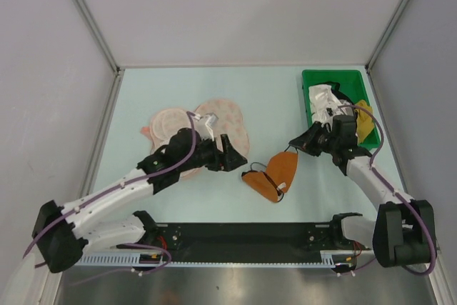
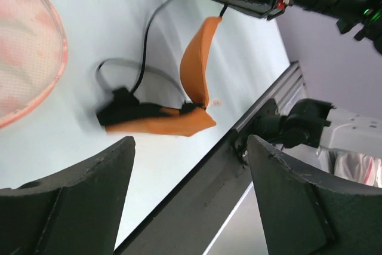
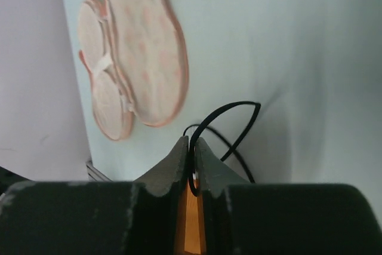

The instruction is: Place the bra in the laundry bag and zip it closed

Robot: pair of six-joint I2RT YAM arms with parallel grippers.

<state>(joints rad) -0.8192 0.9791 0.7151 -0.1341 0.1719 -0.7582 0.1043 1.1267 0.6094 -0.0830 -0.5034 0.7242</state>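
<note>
Jaws of the right gripper [image 3: 191,147] nearly together, clamped on the bra [image 1: 275,176] at the top edge of one orange cup. Holds that cup up on edge while the other cup lies flat on the counter [image 1: 271,98], the two joined at the near end. Black strap [image 3: 233,123] looping out from the pinch and trailing over the counter towards the left.

Jaws of the left gripper [image 1: 235,153] wide apart with nothing between them, pointing right towards the bra and clear of it. That gripper hangs well above the counter.

Bra near the middle of the counter, a little right of centre, between the two grippers and closer to the right one.

Laundry bag [image 1: 228,116] further left and further back, lying opened flat in pale pink lobes. Speckled outside showing on the right piece, white mesh rounds on the left piece. Left arm crossing over the bag's near edge. Bag and bra apart, with bare counter between them.

Green bin [image 1: 314,80] at the far right of the counter, holding white items and a yellow cloth [image 1: 365,123]. Right arm reaching in from just beside the bin.
</note>
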